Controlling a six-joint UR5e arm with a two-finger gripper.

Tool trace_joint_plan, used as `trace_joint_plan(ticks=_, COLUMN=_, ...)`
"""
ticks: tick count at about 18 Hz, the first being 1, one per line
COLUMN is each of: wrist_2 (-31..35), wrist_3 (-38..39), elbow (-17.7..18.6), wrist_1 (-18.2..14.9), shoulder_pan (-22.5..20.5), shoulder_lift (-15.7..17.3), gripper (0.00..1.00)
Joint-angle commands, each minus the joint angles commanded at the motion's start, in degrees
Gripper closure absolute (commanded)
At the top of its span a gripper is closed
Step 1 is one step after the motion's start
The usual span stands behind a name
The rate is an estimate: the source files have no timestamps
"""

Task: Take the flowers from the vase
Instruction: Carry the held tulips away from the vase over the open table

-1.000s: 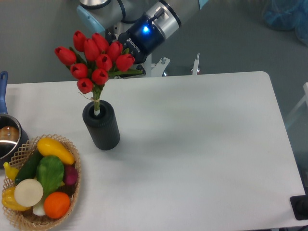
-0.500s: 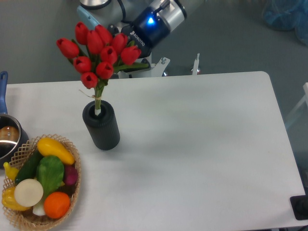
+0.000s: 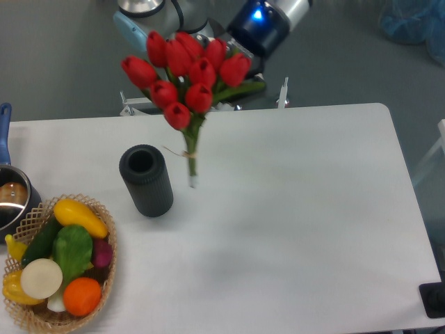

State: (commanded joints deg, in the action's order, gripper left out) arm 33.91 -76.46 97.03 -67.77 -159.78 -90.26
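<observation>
Above the white surface (image 3: 292, 209), the flowers (image 3: 188, 69) hang clear of the black vase (image 3: 146, 180), stems just right of its mouth, apparently clamped by the mostly hidden end effector (image 3: 245, 64); extraction looks done, with the bunch still being carried away to the right.

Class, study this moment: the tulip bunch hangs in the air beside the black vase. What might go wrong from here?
1. The gripper's hold is hidden behind the flowers, so grip security cannot be judged; the bunch might slip and fall.
2. The stem tip hangs low beside the vase; a sideways move toward it could knock the vase over.
3. A toppled vase could roll toward the wicker basket nearby.
</observation>
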Motion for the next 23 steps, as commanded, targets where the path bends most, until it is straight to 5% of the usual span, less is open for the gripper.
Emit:
trace_joint_plan(ticks=7, wrist_2=1.94, wrist_3=-2.2, elbow=-0.09, wrist_1=1.33, shoulder_pan=-7.29, shoulder_lift=-3.08, gripper=0.89)
trace_joint_plan(ticks=11, wrist_2=13.87, wrist_3=-1.76, elbow=-2.11, wrist_1=1.06, shoulder_pan=-7.57, shoulder_lift=-4.49, gripper=0.89)
trace_joint_plan(ticks=15, wrist_2=24.68, wrist_3=-0.54, elbow=-3.43, wrist_1=1.24, shoulder_pan=-3.27, shoulder_lift=-5.28, gripper=0.91)
trace_joint_plan(ticks=20, wrist_2=47.1, wrist_3=5.27, elbow=-2.46, wrist_1=0.98, shoulder_pan=6.74, shoulder_lift=-8.96, gripper=0.95)
trace_joint_plan(ticks=23, wrist_2=49.5, wrist_3=6.84, elbow=-3.86, wrist_1=0.97, shoulder_pan=8.6, shoulder_lift=-12.3, gripper=0.93)
